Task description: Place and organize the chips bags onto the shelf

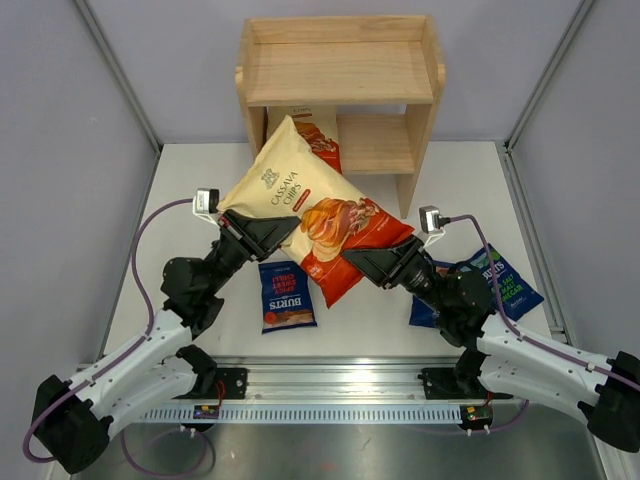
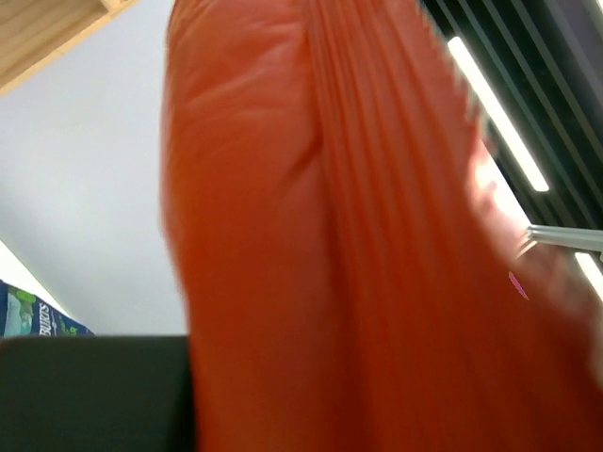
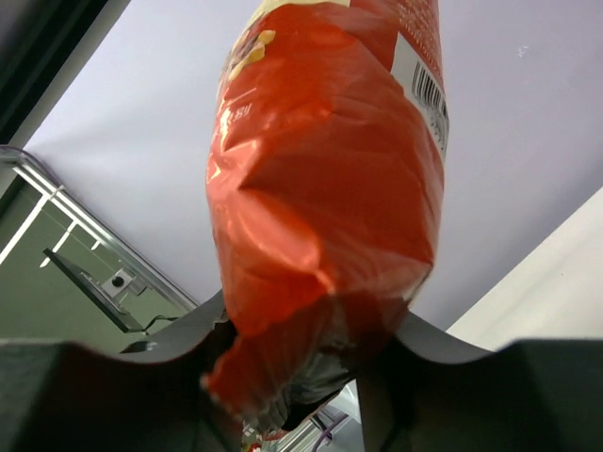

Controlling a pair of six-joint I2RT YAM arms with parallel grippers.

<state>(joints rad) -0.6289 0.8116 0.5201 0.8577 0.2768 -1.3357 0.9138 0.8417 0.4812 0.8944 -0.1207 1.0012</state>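
Orange-red and cream glossy cassava chips bag point(image 1: 300, 200) is hanging in the air in front of the light natural-wood two-tier shelf point(image 1: 340, 70). It is tilting, with its cream top pointing toward the shelf and its orange bottom end pointing toward the arms.

Right gripper point(image 3: 301, 348) is clamping the crumpled orange bottom end of the cassava chips bag. In the right wrist view both dark fingers point(image 3: 203, 334) are pressing in on the foil from either side, nearly closed.

Left gripper point(image 1: 250, 232) is sitting at the bag's left edge. Its fingers are showing in front of the bag in the top view, but blurred orange foil is filling the left wrist view, so cannot tell how far open it is or whether it is gripping.

Second cream-and-orange bag point(image 1: 322, 135) is sitting on the shelf's lower tier at the left side, mostly hidden behind the held bag.

Small dark blue BURTS bag point(image 1: 287, 295) is lying flat on the white table point(image 1: 370, 320) between the two arms. Dark blue BURTS bag with green lettering point(image 1: 505, 280) is lying on the table at the right, just beside the right arm. Another dark blue bag point(image 1: 425, 308) is lying partly under the right arm, touching or overlapping the green-lettered one.
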